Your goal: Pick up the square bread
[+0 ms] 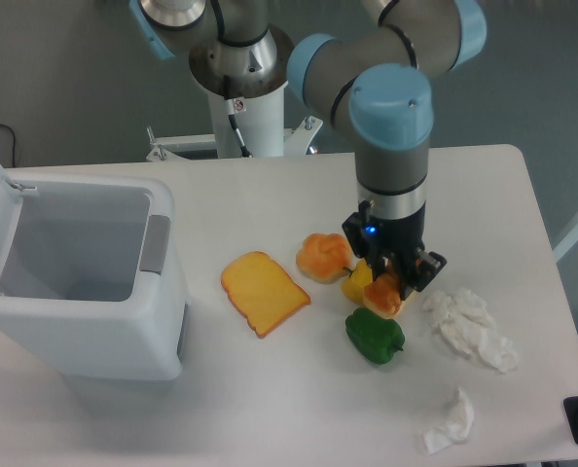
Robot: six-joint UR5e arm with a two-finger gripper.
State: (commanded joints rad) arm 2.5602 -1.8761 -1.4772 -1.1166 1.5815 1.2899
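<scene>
White table (484,195) fills the frame. Grey-blue floor (55,58) runs along the top. Even, soft light.

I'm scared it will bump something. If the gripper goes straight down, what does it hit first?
Probably the yellow pepper or bare table; the gripper, holding the square bread, hangs beside it. Depth is unclear.

Lighting bright, even, diffuse; shadows soft and faint on the table (221,214). Slight overall softness. No strong glare.
</scene>
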